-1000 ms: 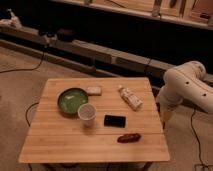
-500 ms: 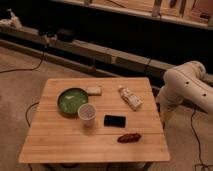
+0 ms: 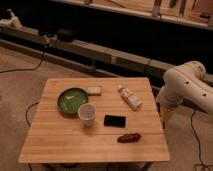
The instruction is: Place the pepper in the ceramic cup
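The pepper [image 3: 129,137] lies flat near the front right of the tabletop [image 3: 60,145], its long axis running nearly left to right along the front edge and the right end tipped slightly away; which end tapers I cannot tell. Just behind it sits a flat black rectangle [image 3: 115,120], apart from it. The ceramic cup [image 3: 87,113] stands upright left of that, beside a green bowl [image 3: 72,100]. A white tube [image 3: 130,97] lies diagonally farther back. The gripper [image 3: 165,116] hangs off the tabletop's right edge, well apart from the pepper, fingers wide and empty.
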